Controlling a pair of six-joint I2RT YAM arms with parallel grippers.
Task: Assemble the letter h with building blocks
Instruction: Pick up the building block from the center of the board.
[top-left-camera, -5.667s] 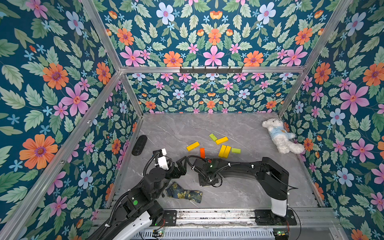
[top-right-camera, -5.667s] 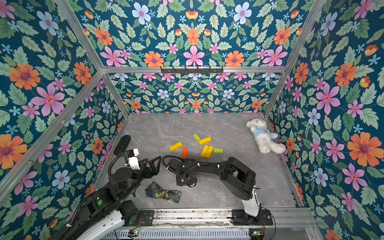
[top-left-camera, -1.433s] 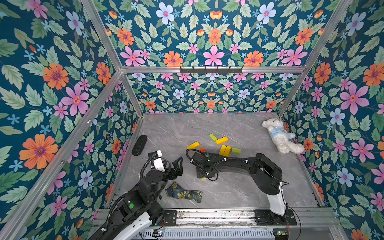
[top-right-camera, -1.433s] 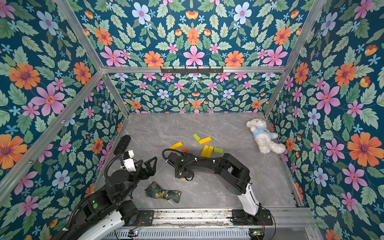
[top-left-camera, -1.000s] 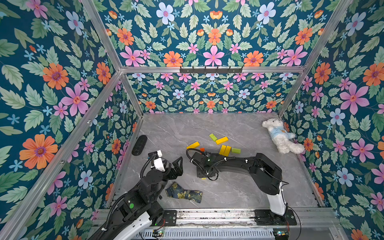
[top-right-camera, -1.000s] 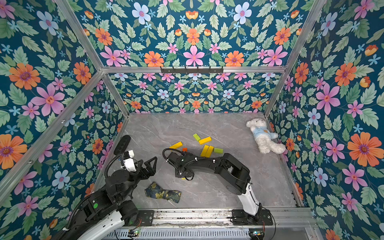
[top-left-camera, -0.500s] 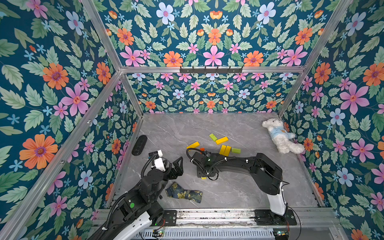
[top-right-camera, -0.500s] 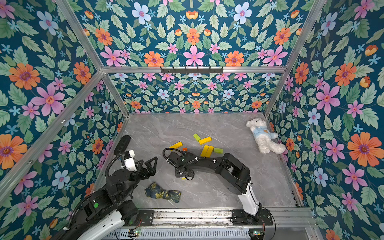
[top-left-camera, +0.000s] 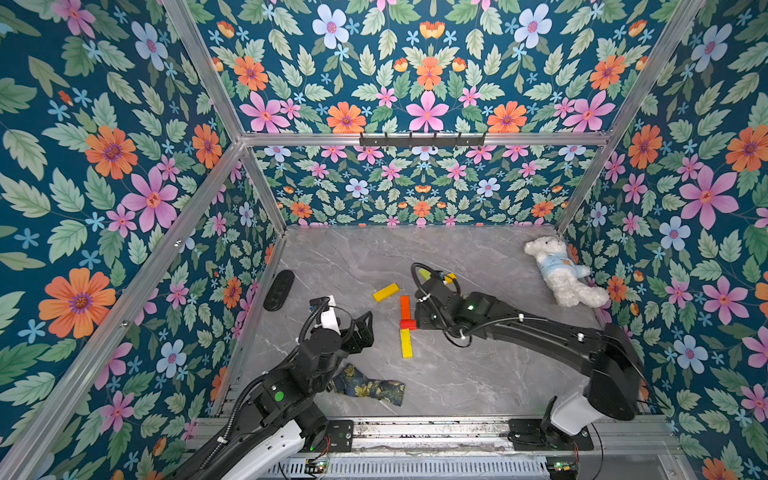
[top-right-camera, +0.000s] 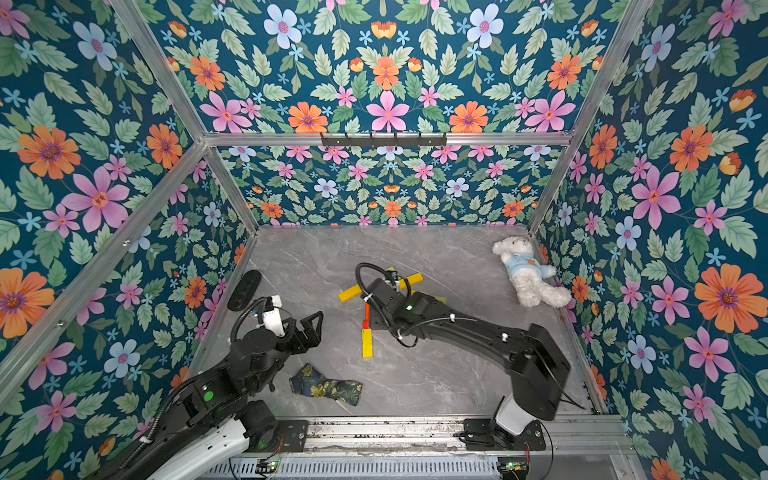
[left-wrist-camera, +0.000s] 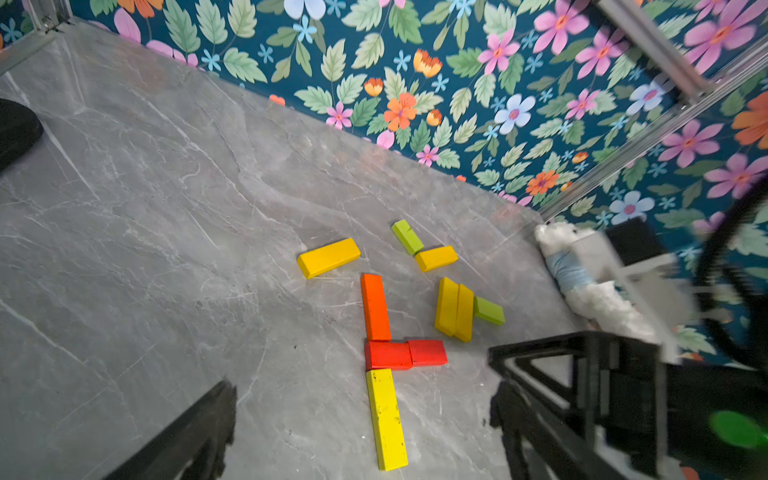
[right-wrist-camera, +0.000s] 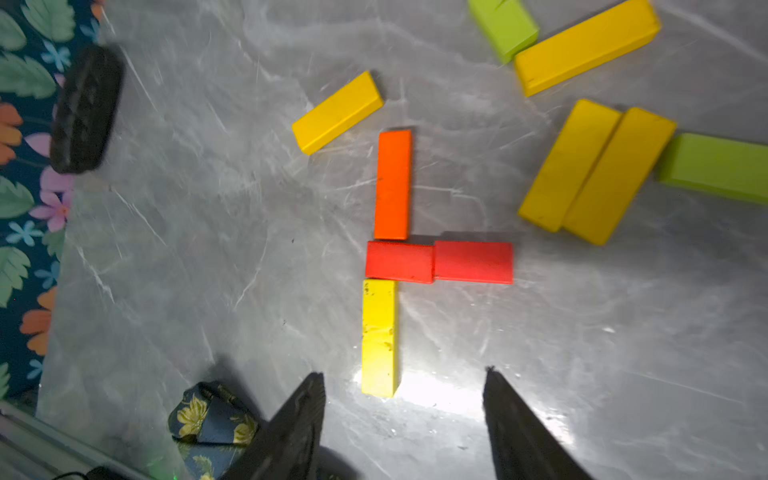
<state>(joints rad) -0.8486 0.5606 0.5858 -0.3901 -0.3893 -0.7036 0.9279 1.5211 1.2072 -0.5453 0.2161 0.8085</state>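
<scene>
Block count on the worktop (top-left-camera: 457, 382), ten in all: 1 orange bar (right-wrist-camera: 392, 185), 1 bright yellow bar (right-wrist-camera: 378, 338), 2 red bars (right-wrist-camera: 399, 262), 4 amber bars (right-wrist-camera: 336, 112), 2 lime bars (right-wrist-camera: 503, 27). Also 1 plush bear (top-left-camera: 561, 270) at the back right corner, 1 dark floral cloth (top-left-camera: 368, 388) near the front edge, 1 black oval pad (top-left-camera: 278, 289) by the left edge. Around mid-worktop the orange bar, one red bar and the bright yellow bar lie in a line. The orange and yellow long axes run front edge to back edge, yellow nearest the front. Both red bars lie crosswise, end to end, long axes left to right, the second reaching toward the right edge. One amber bar sits slanted just back-left of the orange. Two amber lie side by side, touching, with a lime bar at their right long side. The last amber and lime touch farther back. Left pincer (top-left-camera: 362, 326): jaws wide apart, empty, left of the line. Right pincer (right-wrist-camera: 403, 372): jaws apart, gripping nothing, above the worktop just right of the line.
</scene>
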